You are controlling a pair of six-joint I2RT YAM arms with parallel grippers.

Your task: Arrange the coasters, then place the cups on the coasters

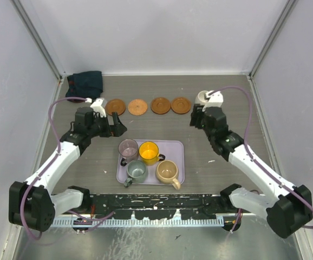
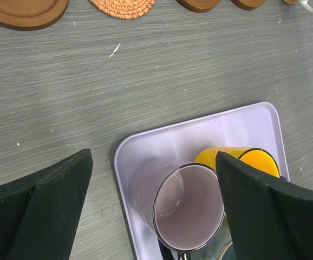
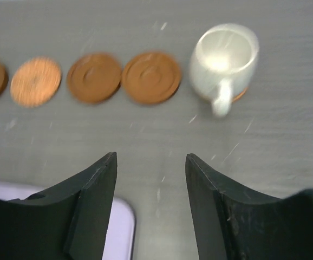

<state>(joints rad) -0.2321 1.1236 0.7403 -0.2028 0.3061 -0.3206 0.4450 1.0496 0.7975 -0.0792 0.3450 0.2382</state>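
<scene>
A row of brown coasters [image 1: 137, 106] lies across the back of the table, and the right wrist view shows several of them [image 3: 151, 77]. At the row's right end the cream-white cup [image 3: 224, 54] stands on a coaster, its handle toward the camera. The mauve cup [image 2: 189, 211], yellow cup [image 2: 237, 157], grey-green cup [image 1: 136, 170] and tan cup [image 1: 167, 171] stand on the lavender tray [image 2: 237, 124]. My left gripper [image 2: 154, 157] is wide open above the tray's far left corner, just short of the mauve cup. My right gripper [image 3: 151, 158] is open and empty over bare table, short of the white cup.
A dark folded cloth [image 1: 86, 82] lies in the back left corner. The tray [image 1: 178, 149] sits at the front middle between both arms. Pale walls close the table in on three sides.
</scene>
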